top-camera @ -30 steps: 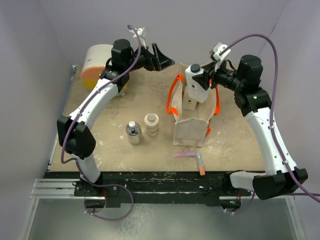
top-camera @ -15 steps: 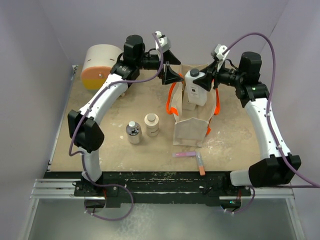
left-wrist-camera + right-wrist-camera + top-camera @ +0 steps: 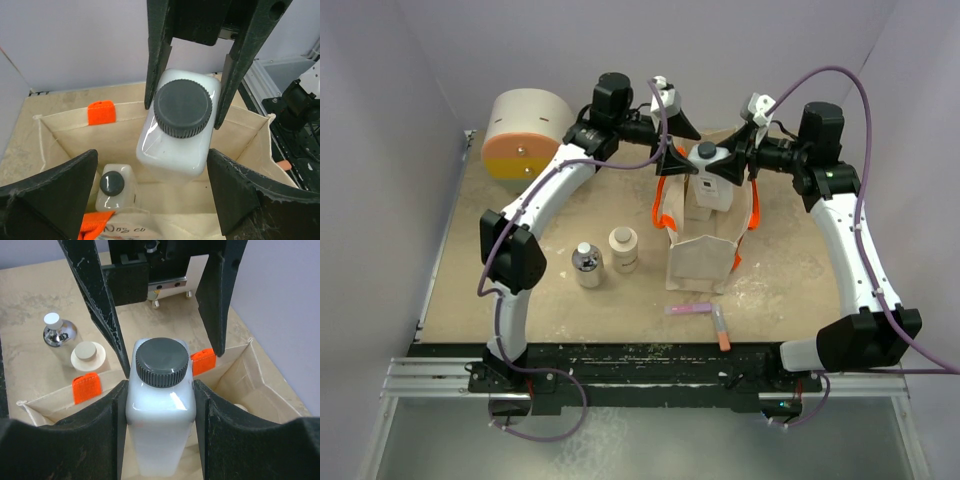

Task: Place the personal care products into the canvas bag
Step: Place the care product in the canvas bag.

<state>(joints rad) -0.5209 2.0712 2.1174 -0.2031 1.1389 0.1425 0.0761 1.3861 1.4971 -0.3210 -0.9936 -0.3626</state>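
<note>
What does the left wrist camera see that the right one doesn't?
Left wrist only: a smaller white bottle with a black cap inside the beige canvas bag. Right wrist only: a clear-grey bottle with a white cap and a squat cream jar on the table. Both: the big white black-capped bottle, pinched by the right gripper at the bag's mouth.

Boxed in on three sides by plain pale lilac walls [image 3: 380, 120]. Below, a scuffed sandy-beige table [image 3: 790, 270], fronted by a black rail [image 3: 650, 360] and grey metal shelf [image 3: 670, 440]. Lit evenly.
</note>
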